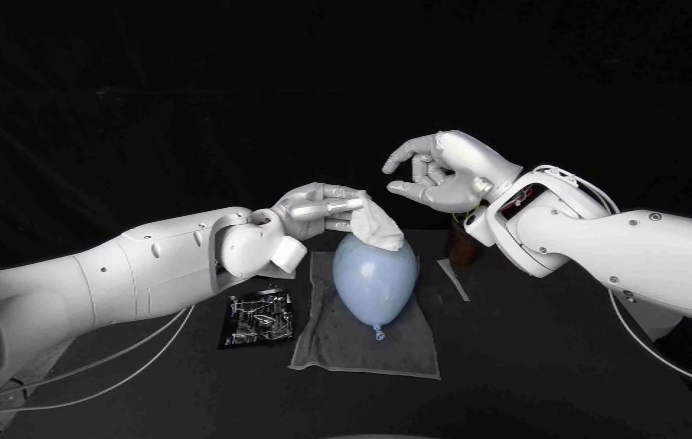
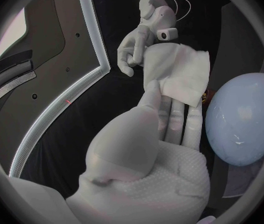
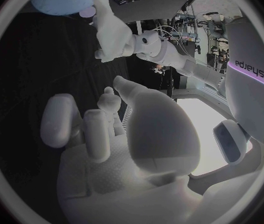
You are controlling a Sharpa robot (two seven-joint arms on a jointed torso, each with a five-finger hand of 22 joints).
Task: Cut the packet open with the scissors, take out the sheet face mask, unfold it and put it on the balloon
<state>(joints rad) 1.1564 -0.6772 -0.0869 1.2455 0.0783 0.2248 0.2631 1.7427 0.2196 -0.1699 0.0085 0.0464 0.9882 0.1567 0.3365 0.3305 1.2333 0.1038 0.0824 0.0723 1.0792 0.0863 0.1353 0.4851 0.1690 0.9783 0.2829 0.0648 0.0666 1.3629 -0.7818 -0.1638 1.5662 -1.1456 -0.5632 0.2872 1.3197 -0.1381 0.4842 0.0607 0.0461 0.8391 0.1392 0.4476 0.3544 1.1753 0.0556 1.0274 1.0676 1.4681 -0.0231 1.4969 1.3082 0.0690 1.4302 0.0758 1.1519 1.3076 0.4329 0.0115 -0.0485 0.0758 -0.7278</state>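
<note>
Where everything sits: black table (image 1: 548,379), seen from above in the head view.
Left arm (image 1: 130,269): white, reaching in low across the table toward the middle.
Right arm (image 1: 620,244): white, raised higher, wrist above the table's far side.
Cloth: grey, lying flat under the balloon, its near edge towards the robot.
Balloon (image 1: 375,277): pale blue, lying on the cloth. Its long axis runs from the robot outwards, round end away, knot (image 1: 379,334) pointing back at the robot.
Right hand (image 1: 440,174): empty, fingers loosely bent and apart, held in the air above and beyond the balloon's far end.
Left hand (image 1: 310,211): pinching the mask between thumb and fingers, just beside the balloon's far end.
Mask (image 1: 379,227): white, folded, sticking out past the fingertips. Its long side slants down to the balloon's round end; whether the two touch cannot be told.
Packet (image 1: 257,317): black, flat on the table beside the cloth, under the left wrist.
Strip (image 1: 456,281): thin, pale, on the table by the balloon's other side.
</note>
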